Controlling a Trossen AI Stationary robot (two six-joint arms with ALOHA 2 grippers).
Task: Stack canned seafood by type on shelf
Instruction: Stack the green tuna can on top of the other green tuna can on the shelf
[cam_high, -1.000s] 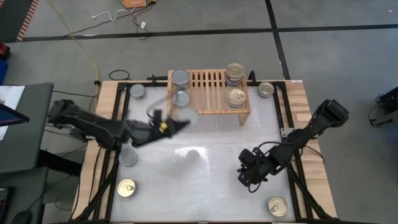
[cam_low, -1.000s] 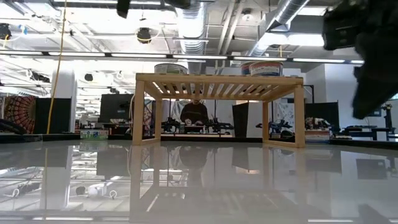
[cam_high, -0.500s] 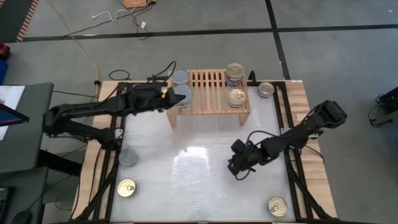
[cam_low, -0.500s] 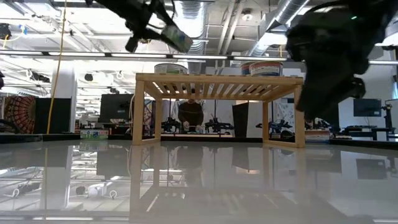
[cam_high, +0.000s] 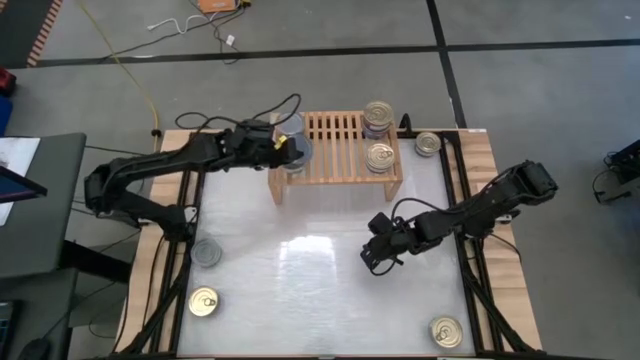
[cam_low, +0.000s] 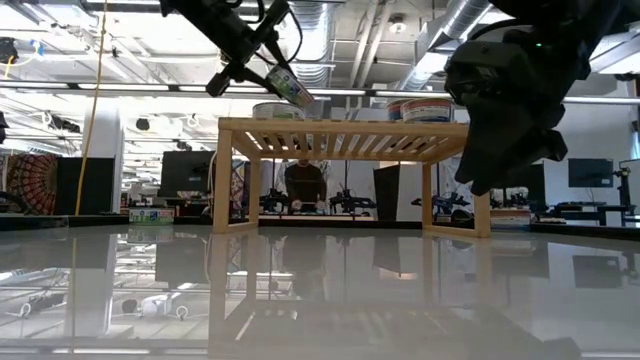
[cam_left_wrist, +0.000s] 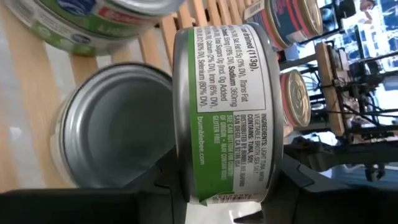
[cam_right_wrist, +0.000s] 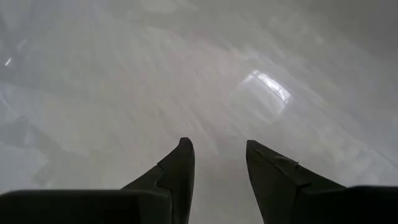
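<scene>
clamped tight, the left gripper (cam_high: 287, 146) holds a green-labelled can (cam_left_wrist: 227, 112) on edge, right above a silver-topped can (cam_left_wrist: 115, 134) sitting on the shelf (cam_high: 340, 150). right gripper (cam_high: 372, 257) hangs over the bare middle of the glossy white table (cam_high: 300, 280), its fingers (cam_right_wrist: 177, 171) parted around nothing.

behind the table the low view shows an open workshop: ducts and strip lights overhead, screens, a person (cam_low: 303, 185) seated beyond the rack.

left arm reaches in long from the table's left edge to the shelf's left end, wrist tilted. right arm stretches in from the right edge, elbow bent, wrist low.

half a second back the left gripper sat a touch lower-left of the rack; it has slid further over the slats. the right gripper has edged slightly up-table.

gold-topped cans (cam_high: 378, 115) stand on the shelf's right end; loose cans (cam_high: 203, 301) wait near the table's edges.
</scene>
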